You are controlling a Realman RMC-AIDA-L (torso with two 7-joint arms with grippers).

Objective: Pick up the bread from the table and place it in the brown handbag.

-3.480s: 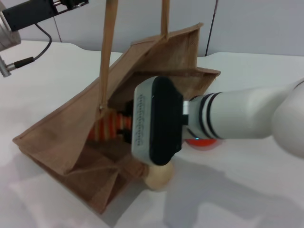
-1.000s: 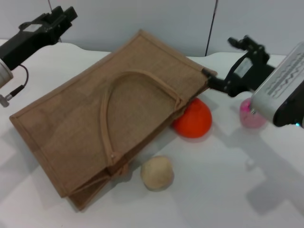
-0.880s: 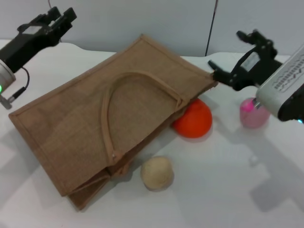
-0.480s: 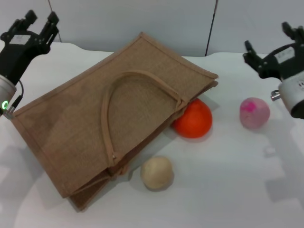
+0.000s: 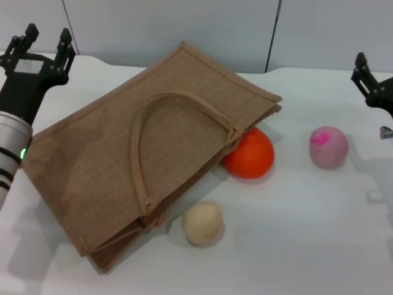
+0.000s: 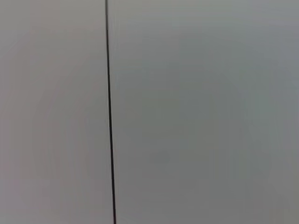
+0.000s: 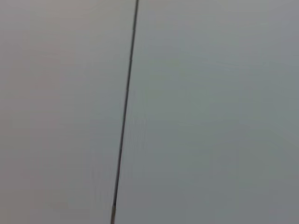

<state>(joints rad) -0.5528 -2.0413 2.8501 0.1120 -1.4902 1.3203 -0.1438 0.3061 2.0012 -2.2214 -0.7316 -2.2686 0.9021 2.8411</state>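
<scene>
The brown handbag [image 5: 98, 160] lies flat on the white table [image 5: 295, 233], one lighter strap handle [image 5: 142, 126] looped across its upper side. The bread is hidden; no part of it shows in any view. My left gripper [image 5: 46, 38] is raised at the far left, above the bag's far left corner, open and empty. My right gripper [image 5: 370, 77] is at the right edge of the head view, above the table, open and empty, only partly in view. Both wrist views show only a grey wall with a dark seam.
An orange fruit [image 5: 249, 153] sits against the bag's right edge. A round beige ball [image 5: 202, 224] lies next to the bag's near corner. A pink ball [image 5: 328, 146] lies at the right, below my right gripper.
The bag, held open with the bread at its mouth, has come to lie flat. Both grippers have drawn away outward, left to the left edge, right to the right edge.
</scene>
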